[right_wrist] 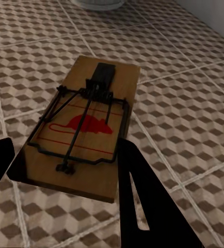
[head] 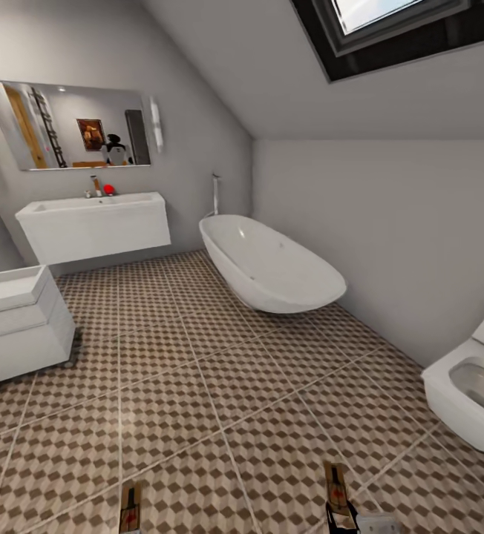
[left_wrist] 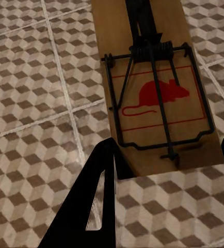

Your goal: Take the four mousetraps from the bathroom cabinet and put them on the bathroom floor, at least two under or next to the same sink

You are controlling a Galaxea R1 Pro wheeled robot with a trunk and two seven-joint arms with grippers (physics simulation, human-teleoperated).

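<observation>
The bathroom floor (head: 197, 386), tiled in a brown, beige and white cube pattern, spread across the lower two thirds of the head view. A white bathtub (head: 268, 263) stood at the centre against the far wall, a wall-hung white sink (head: 93, 222) sat at the upper left beneath a mirror (head: 71, 126), a low white unit (head: 15, 322) stood at the left edge, and a white toilet (head: 468, 393) showed at the right edge. At the bottom edge of the head view two mousetraps appeared well apart: the left mousetrap (head: 130, 509) at lower left and the right mousetrap (head: 336, 487) at lower right. In the left wrist view the left mousetrap (left_wrist: 153, 88) stretched away from the left claw (left_wrist: 169, 170), its near end lying between the two dark fingers (left_wrist: 99, 196), which were spread to the slab's width and seemed to grip its edges. In the right wrist view the right mousetrap (right_wrist: 81, 124) lay between the fingers (right_wrist: 138, 196) of the right claw (right_wrist: 65, 165), which likewise bracketed the slab's near end and appeared to hold it above the tiles.
</observation>
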